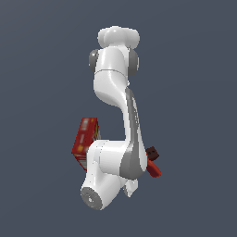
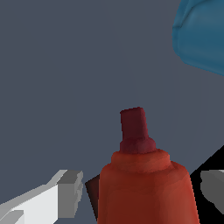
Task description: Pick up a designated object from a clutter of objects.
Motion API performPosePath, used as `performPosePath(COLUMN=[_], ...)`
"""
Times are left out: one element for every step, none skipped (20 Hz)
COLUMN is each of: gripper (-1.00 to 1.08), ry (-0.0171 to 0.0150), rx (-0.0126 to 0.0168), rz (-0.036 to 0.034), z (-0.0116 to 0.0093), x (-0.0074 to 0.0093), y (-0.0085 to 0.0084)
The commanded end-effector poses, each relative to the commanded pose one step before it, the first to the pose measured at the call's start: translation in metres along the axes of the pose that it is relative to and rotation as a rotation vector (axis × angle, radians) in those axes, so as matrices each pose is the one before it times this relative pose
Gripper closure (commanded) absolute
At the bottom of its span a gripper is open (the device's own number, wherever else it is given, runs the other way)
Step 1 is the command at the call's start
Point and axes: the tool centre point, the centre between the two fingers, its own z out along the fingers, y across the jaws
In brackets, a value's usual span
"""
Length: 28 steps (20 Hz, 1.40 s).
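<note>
A plain grey-blue floor (image 1: 194,115) carries the red carton (image 1: 85,139), bottle (image 2: 146,188), brown block (image 1: 152,152) and blue cup (image 2: 203,35).

Legible text: none. Red carton (image 1: 85,140), exterior view: printed face bears pale and yellow markings, too blurred to read as words or numbers. Red-orange bottle (image 2: 146,188), wrist view: plain surface, no label or brand discernible.

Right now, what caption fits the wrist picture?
The bottle sits between the open claw's fingers, a blue cup nearby.
</note>
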Motion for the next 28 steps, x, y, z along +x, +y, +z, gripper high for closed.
performPosePath(gripper=[-1.00, -1.00, -1.00, 1.08, 1.08, 1.08, 1.08, 1.08, 1.08, 1.08, 1.08, 1.08, 1.08, 1.08, 1.08, 1.08, 1.08, 1.08, 1.08, 1.08, 1.08, 1.08, 1.08, 1.08, 1.08, 1.08, 1.08, 1.08], ry=[-0.00560, -0.00078, 0.00000, 0.00000, 0.00000, 0.00000, 0.00000, 0.00000, 0.00000, 0.00000, 0.00000, 0.00000, 0.00000, 0.00000, 0.00000, 0.00000, 0.00000, 0.00000, 0.00000, 0.00000, 0.00000, 0.00000, 0.00000, 0.00000, 0.00000, 0.00000, 0.00000, 0.00000], rx=[0.00153, 0.00013, 0.00000, 0.00000, 0.00000, 0.00000, 0.00000, 0.00000, 0.00000, 0.00000, 0.00000, 0.00000, 0.00000, 0.00000, 0.00000, 0.00000, 0.00000, 0.00000, 0.00000, 0.00000, 0.00000, 0.00000, 0.00000, 0.00000, 0.00000, 0.00000, 0.00000, 0.00000], rz=[0.00797, 0.00113, 0.00000, 0.00000, 0.00000, 0.00000, 0.00000, 0.00000, 0.00000, 0.00000, 0.00000, 0.00000, 0.00000, 0.00000, 0.00000, 0.00000, 0.00000, 0.00000, 0.00000, 0.00000, 0.00000, 0.00000, 0.00000, 0.00000, 0.00000, 0.00000, 0.00000, 0.00000], z=[0.00061, 0.00015, 0.00009, 0.00000, 0.00000, 0.00000, 0.00000, 0.00000, 0.00000, 0.00000, 0.00000, 0.00000, 0.00000, 0.00006, -0.00001, -0.00004, -0.00006, -0.00009, -0.00012, -0.00015, -0.00018, -0.00022, -0.00026, -0.00030, -0.00035, -0.00040, -0.00046, -0.00053], x=[0.00045, 0.00020, -0.00021, 0.00000, 0.00000, 0.00000, 0.00000, 0.00000, 0.00000, 0.00000, 0.00000, 0.00000, 0.00000, 0.00012, -0.00001, -0.00004, -0.00007, -0.00010, -0.00014, -0.00017, -0.00021, -0.00025, -0.00029, -0.00034, -0.00039, -0.00045, -0.00051, -0.00058], y=[-0.00129, -0.00018, -0.00005, 0.00000, 0.00000, 0.00000, 0.00000, 0.00000, 0.00000, 0.00000, 0.00000, 0.00000, 0.00000, 0.00013, 0.00004, 0.00014, 0.00023, 0.00032, 0.00042, 0.00053, 0.00064, 0.00077, 0.00090, 0.00104, 0.00120, 0.00137, 0.00155, 0.00176])
